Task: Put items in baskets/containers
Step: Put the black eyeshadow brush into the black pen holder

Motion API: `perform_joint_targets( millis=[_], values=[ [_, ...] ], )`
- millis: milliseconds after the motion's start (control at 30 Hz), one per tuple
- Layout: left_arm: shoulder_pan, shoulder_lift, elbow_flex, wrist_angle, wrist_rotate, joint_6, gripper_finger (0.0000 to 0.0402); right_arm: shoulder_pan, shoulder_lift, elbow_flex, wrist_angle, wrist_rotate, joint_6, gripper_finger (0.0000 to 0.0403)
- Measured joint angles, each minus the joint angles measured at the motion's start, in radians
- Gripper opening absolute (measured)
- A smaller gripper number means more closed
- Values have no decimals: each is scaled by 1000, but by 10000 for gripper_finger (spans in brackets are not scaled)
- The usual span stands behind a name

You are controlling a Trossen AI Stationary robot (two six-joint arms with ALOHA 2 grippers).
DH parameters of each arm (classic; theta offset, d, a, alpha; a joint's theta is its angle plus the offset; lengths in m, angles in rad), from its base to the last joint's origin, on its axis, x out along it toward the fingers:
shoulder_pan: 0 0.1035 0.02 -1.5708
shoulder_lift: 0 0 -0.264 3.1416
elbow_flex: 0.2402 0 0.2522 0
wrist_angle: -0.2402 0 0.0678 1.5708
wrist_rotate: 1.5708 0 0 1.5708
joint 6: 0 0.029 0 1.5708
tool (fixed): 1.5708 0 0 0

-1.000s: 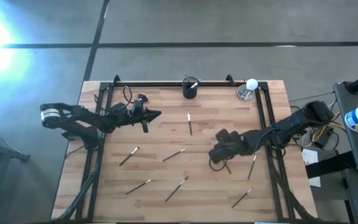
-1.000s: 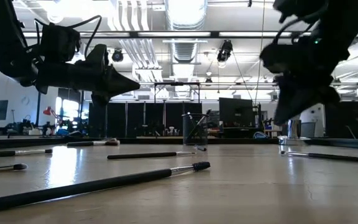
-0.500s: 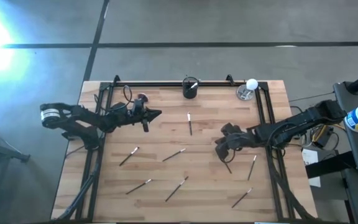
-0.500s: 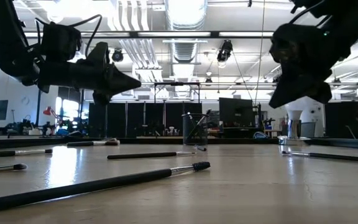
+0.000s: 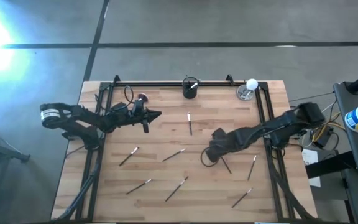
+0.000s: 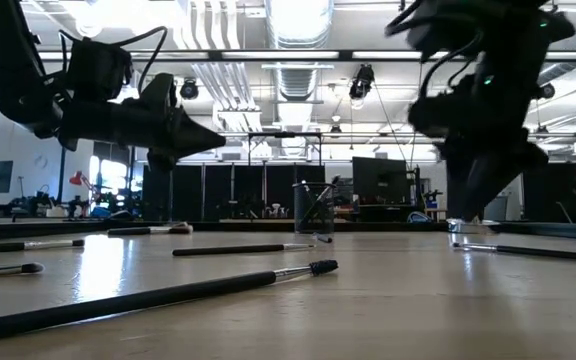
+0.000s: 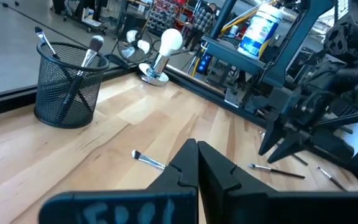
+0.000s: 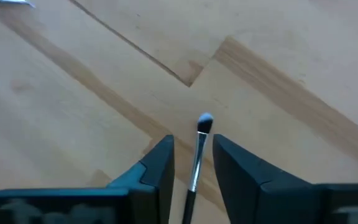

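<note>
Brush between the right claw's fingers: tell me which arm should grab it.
The right. Its claw is open and straddles the brush on the table, low over the wood. The left claw hangs shut, well above the board and far across from it.

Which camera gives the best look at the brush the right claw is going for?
The right wrist view: the brush lies on the wood between the right gripper and its open fingers. The high view shows only its handle end; in the low view it shows at the right, below the gripper.
</note>
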Motion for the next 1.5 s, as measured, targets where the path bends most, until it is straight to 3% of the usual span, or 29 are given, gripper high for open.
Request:
perform_joint_targets(
  millis=[200, 400, 633, 833, 1033, 1233, 1333, 1500],
  values=[
    [-6, 0, -10, -2, 0, 1, 0, -29, 148, 100, -94, -29, 26, 113],
    [-12, 0, -11, -21, 0, 2, 0, -35, 232, 164, -132, -33, 13, 82],
    [-14, 0, -10, -40, 0, -1, 0, -35, 244, 183, -127, -36, -44, 15],
    [-14, 0, -11, -47, 1, -51, 0, -53, 153, 171, -44, 15, -179, 10],
    [-14, 0, -9, -53, 20, -65, 0, -135, -25, 124, 221, 207, -476, 9],
    [-14, -1, -9, -41, 21, -65, 0, -306, -170, 7, 757, 238, -889, 9],
    [-14, -1, -9, -35, 22, -62, 0, -424, -190, -51, 1055, 147, -1029, 9],
    [-14, -1, -1, -35, 22, -61, 0, -645, -126, -70, 1346, -91, -1083, 8]
  ],
)
